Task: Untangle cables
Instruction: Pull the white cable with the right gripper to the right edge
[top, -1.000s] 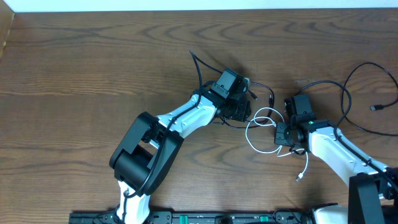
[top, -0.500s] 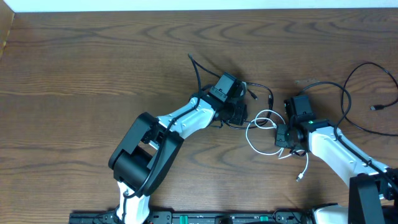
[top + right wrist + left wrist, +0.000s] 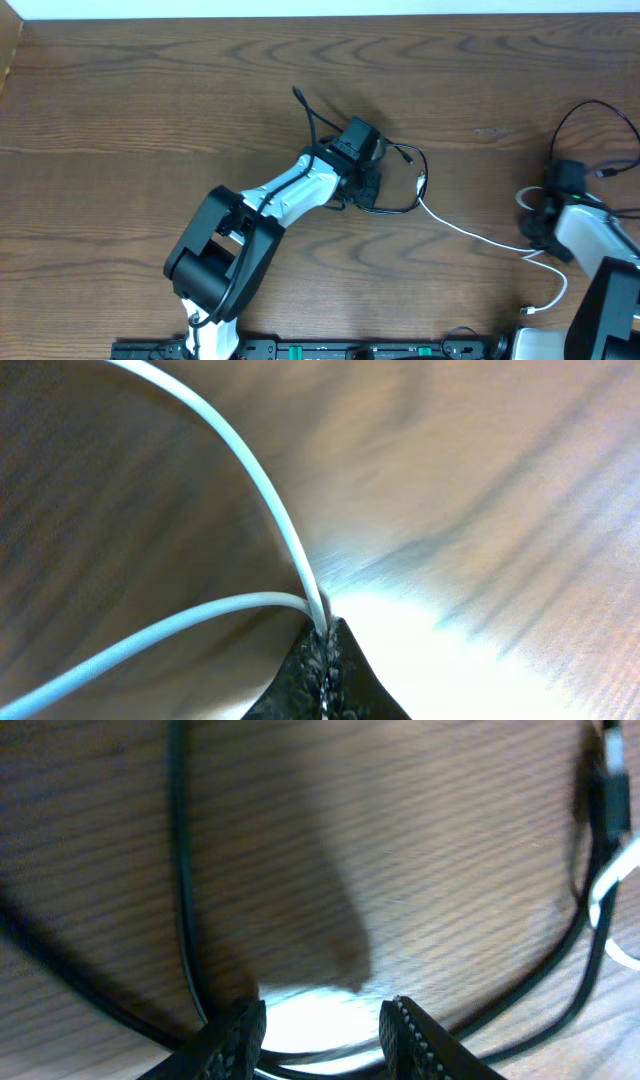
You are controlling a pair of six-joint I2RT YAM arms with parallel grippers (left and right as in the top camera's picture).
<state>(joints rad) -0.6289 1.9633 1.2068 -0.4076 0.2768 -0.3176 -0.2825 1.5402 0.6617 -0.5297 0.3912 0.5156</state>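
Surface: you have one brown wood-grain surface (image 3: pixel 150 100), and every cord lies on it.
Arms: two, one coming in from lower left and one from the lower right corner.
White cords, count: one thin, flexible white cable (image 3: pixel 302 558). In the overhead view it runs from beside the left arm's black loop, across the middle, to the right arm. It then curls down to a small plug (image 3: pixel 527 311) near the front edge.
Black cords, count: you can count two. One thin, flexible black cable (image 3: pixel 180 870) loops around the left arm's tip in mid-surface. A second black cable (image 3: pixel 596 102) arcs along the far right edge, well apart from the first. Whether the strands by the left arm are all one cord, you cannot tell.
Left fingers (image 3: pixel 240 1035): spread apart, with a black strand crossing the gap low between them and bare wood showing above it.
Right fingers (image 3: pixel 325 680): pressed together, pinching the white cable; two white strands leave the pinch.
Meeting point: at the right of the left wrist view the white cable touches the black cable beside a dark plug (image 3: pixel 610 790). Whether it wraps round, you cannot tell.
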